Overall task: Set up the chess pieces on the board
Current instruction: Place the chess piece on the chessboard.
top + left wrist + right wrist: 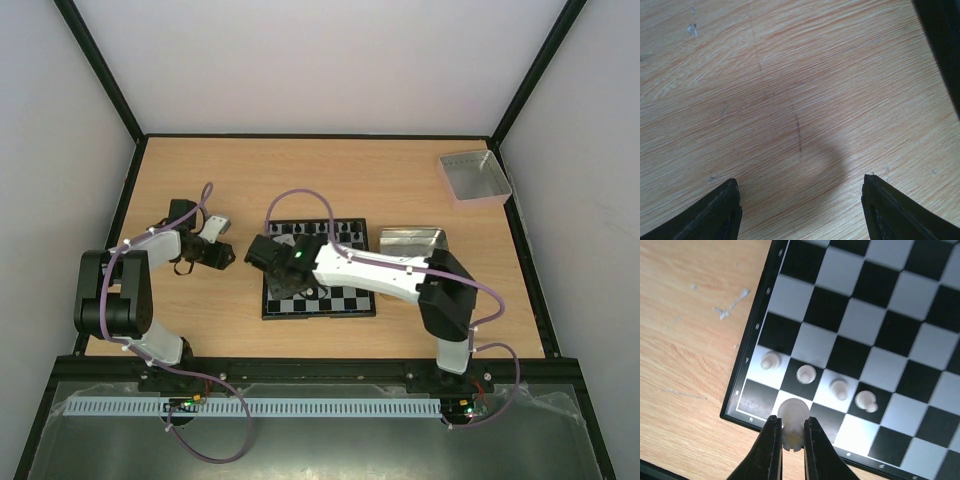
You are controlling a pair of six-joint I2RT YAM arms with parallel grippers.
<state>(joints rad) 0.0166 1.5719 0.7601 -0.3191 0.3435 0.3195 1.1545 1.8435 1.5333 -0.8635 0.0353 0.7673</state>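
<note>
pinching a white piece point(792, 421) in the right gripper point(793, 432), clamped tight, over the edge row of the board point(875, 285), just beside four pawns point(806, 374). hanging the left gripper point(800, 180) over the table point(790, 75), jaws apart.

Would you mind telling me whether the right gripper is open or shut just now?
Shut: the right gripper pinches a white chess piece between its fingers, over the board's edge row.

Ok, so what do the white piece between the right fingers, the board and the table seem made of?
White piece: probably moulded plastic, matte cream, notched, crown-like top.
Board: likely plastic or printed laminate, flat squares with faint sheen.
Table: wood or wood-look laminate, visible grain, scuffed.
</note>
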